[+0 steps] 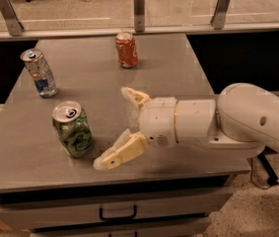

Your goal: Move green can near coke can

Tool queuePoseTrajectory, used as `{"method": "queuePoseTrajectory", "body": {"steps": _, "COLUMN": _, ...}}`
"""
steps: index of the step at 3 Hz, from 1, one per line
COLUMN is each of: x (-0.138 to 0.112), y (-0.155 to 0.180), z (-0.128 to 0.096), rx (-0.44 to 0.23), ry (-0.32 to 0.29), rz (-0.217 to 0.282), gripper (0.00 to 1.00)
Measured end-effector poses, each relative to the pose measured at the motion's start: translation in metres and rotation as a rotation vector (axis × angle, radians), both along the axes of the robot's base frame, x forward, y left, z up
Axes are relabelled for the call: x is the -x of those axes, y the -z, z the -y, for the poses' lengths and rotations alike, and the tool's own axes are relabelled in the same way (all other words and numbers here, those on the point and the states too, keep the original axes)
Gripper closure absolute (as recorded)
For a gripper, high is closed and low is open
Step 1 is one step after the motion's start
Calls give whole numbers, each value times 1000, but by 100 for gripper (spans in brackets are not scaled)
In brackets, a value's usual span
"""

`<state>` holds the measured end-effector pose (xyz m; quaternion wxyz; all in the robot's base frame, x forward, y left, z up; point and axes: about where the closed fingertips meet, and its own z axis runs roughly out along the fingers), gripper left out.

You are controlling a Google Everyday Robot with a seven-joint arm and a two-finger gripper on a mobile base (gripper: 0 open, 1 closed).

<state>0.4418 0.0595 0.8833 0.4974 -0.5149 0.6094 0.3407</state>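
Camera view: jaws above grey table [178, 68]

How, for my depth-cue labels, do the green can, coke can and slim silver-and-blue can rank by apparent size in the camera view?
1. green can, nearest.
2. slim silver-and-blue can.
3. coke can, farthest; nearness skews this.
Open claw is beside the green can.

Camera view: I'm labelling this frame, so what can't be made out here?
- green can: label wording too small to read.
- coke can: markings likewise unreadable.
- hand, open beside the green can: its body hides the table beneath.
- arm: cut off at the right edge.
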Motion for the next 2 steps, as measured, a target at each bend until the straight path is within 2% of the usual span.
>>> {"method": "queuePoseTrajectory", "body": {"steps": 2, "x": -6, "y": 15, "z": -38, "rx": -44, "ry": -25, "rz": 40, "gripper": 0}}
